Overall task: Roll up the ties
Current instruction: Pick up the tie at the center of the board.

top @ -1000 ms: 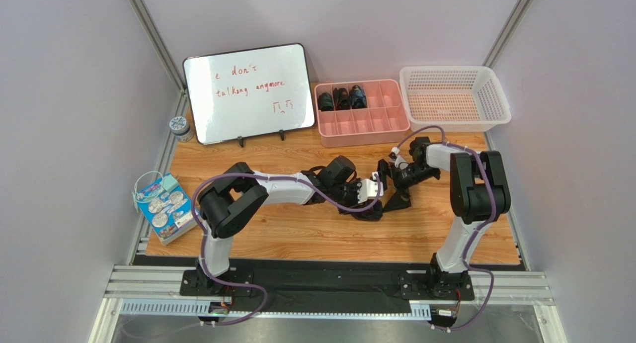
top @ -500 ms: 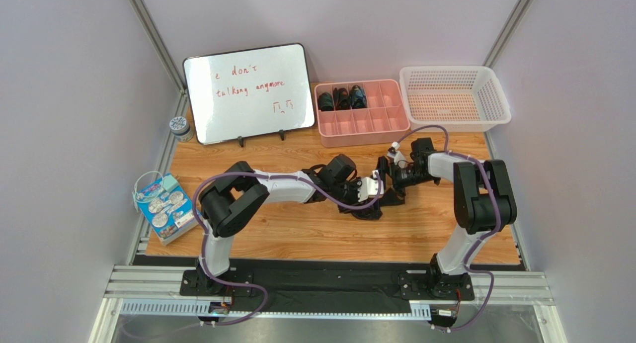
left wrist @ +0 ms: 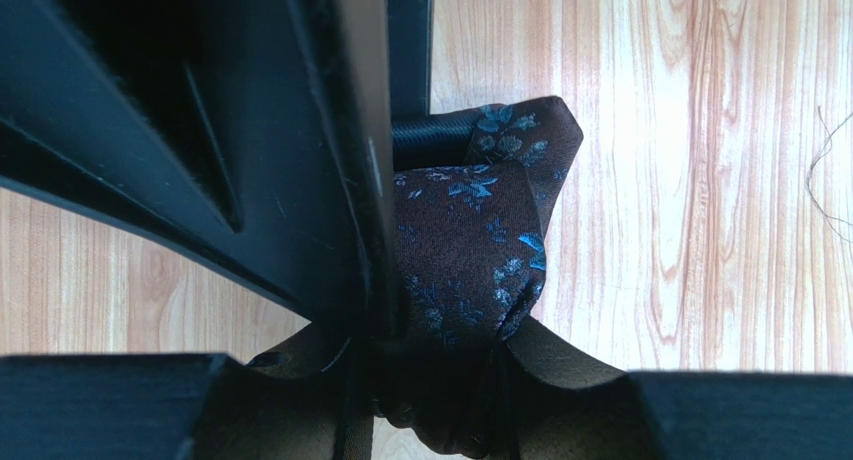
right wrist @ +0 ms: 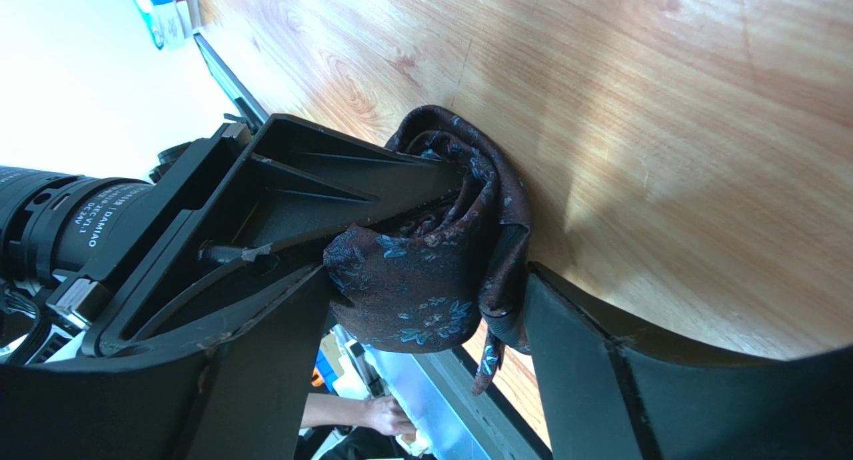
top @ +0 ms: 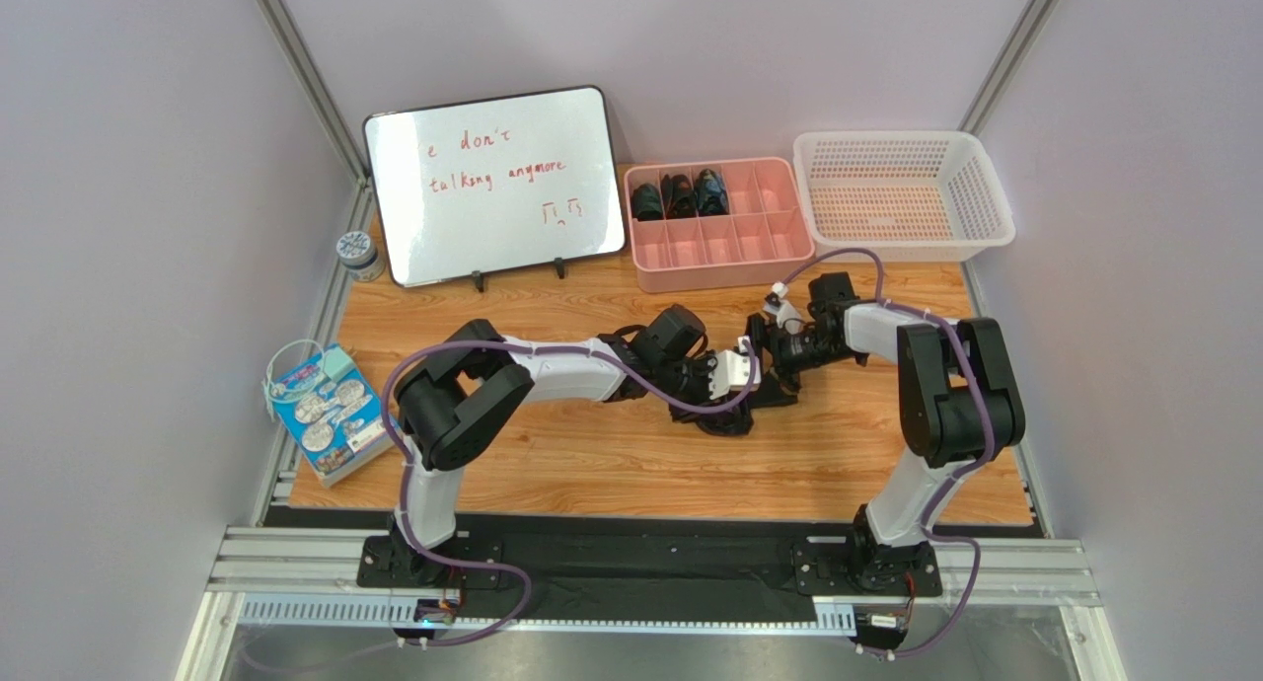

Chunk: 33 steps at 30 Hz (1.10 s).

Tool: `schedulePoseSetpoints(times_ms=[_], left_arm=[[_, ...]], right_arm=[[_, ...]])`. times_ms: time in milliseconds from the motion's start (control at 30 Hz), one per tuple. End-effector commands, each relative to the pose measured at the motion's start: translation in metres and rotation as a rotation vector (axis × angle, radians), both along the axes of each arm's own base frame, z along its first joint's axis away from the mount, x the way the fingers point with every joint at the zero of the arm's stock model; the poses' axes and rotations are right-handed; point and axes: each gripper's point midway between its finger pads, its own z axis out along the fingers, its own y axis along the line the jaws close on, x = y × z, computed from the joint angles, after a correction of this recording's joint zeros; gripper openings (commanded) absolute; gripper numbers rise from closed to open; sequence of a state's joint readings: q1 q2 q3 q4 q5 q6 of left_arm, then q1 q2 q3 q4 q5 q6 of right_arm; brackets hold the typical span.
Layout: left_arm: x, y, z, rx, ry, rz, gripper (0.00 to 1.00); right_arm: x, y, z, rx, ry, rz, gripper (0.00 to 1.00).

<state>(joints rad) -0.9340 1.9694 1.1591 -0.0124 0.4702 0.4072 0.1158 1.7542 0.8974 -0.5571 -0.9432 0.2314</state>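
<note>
- While both arms are meeting over the middle of the light wooden counter (top: 593, 459), the dark brown fabric necktie with small blue flowers (left wrist: 471, 250) is sitting between them, wound into a loose coil.
- The left hand (top: 746, 381) is holding this coil, its jaws standing narrow and pinching the fabric near the roll's core.
- The right hand (right wrist: 431, 285) is reaching in from the other side, with one finger on each side of the coil and both closing in on the cloth.
- The coil is hanging close over the wood; whether it is touching the counter I cannot tell.
- Further back, a pink plastic divided tray (top: 727, 271) is holding three dark rolled ties (top: 679, 196) in neighbouring compartments of its rear row.
- Just right of the tray, a white slotted plastic basket (top: 905, 234) is standing at the counter's back edge.
- To the tray's left, a white marker board with red writing (top: 497, 185) is leaning upright on its stand.
</note>
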Motion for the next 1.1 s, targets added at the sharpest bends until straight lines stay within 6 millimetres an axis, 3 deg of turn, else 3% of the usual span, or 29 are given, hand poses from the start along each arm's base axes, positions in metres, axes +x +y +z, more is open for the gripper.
schedulePoseSetpoints(times_ms=[0, 33, 100, 167, 233, 433, 500, 600, 633, 700, 733, 800, 833, 900, 933, 967, 1000, 1033, 1067], left_arm=[[-0.028, 0.045, -0.066, 0.242, 0.108, 0.012, 0.00], [-0.028, 0.045, -0.066, 0.242, 0.106, 0.015, 0.00], [-0.027, 0.044, -0.065, 0.240, 0.108, 0.019, 0.00], [-0.026, 0.044, -0.065, 0.239, 0.105, 0.022, 0.00], [-0.025, 0.043, -0.065, 0.238, 0.102, 0.027, 0.00], [-0.024, 0.042, -0.065, 0.239, 0.101, 0.036, 0.00], [-0.024, 0.042, -0.066, 0.241, 0.104, 0.040, 0.00], [-0.022, 0.041, -0.064, 0.236, 0.101, 0.044, 0.00], [-0.022, 0.041, -0.064, 0.238, 0.102, 0.046, 0.00], [-0.021, 0.039, -0.062, 0.232, 0.100, 0.052, 0.01], [-0.020, 0.040, -0.062, 0.232, 0.101, 0.056, 0.07], [-0.020, 0.037, -0.058, 0.218, 0.108, 0.066, 0.15], [-0.020, 0.037, -0.056, 0.213, 0.115, 0.066, 0.26], [-0.018, 0.035, -0.047, 0.192, 0.114, 0.076, 0.40], [-0.015, 0.034, -0.042, 0.178, 0.110, 0.083, 0.52], [-0.013, 0.032, -0.033, 0.156, 0.103, 0.086, 0.57], [-0.012, 0.031, -0.026, 0.138, 0.106, 0.094, 0.66], [-0.010, 0.030, -0.020, 0.121, 0.101, 0.099, 0.82], [-0.007, 0.028, -0.006, 0.093, 0.091, 0.106, 0.84]], right_arm=[[-0.012, 0.013, -0.003, -0.015, 0.032, 0.057, 0.71], [-0.012, 0.013, -0.002, -0.014, 0.036, 0.055, 0.62], [-0.012, 0.016, 0.001, 0.005, 0.047, 0.053, 0.59], [-0.013, 0.018, 0.006, 0.030, 0.069, 0.054, 0.62], [-0.015, 0.019, 0.007, 0.036, 0.093, 0.054, 0.75], [-0.021, 0.019, 0.011, 0.047, 0.148, 0.060, 0.70], [-0.020, 0.020, 0.010, 0.046, 0.156, 0.060, 0.62], [-0.019, 0.021, 0.008, 0.049, 0.163, 0.063, 0.39], [-0.019, 0.020, 0.008, 0.047, 0.161, 0.065, 0.25], [-0.019, 0.019, 0.006, 0.030, 0.151, 0.069, 0.09], [-0.018, 0.018, 0.007, 0.026, 0.150, 0.070, 0.00], [-0.018, 0.017, 0.006, 0.015, 0.143, 0.073, 0.00], [-0.017, 0.016, 0.006, 0.008, 0.142, 0.070, 0.00], [-0.015, 0.014, 0.007, -0.013, 0.122, 0.068, 0.00], [-0.015, 0.013, 0.007, -0.022, 0.116, 0.067, 0.00], [-0.014, 0.013, 0.008, -0.026, 0.109, 0.064, 0.00], [-0.013, 0.012, 0.008, -0.029, 0.101, 0.064, 0.00], [-0.012, 0.011, 0.010, -0.037, 0.091, 0.060, 0.00], [-0.011, 0.011, 0.011, -0.040, 0.083, 0.059, 0.00]])
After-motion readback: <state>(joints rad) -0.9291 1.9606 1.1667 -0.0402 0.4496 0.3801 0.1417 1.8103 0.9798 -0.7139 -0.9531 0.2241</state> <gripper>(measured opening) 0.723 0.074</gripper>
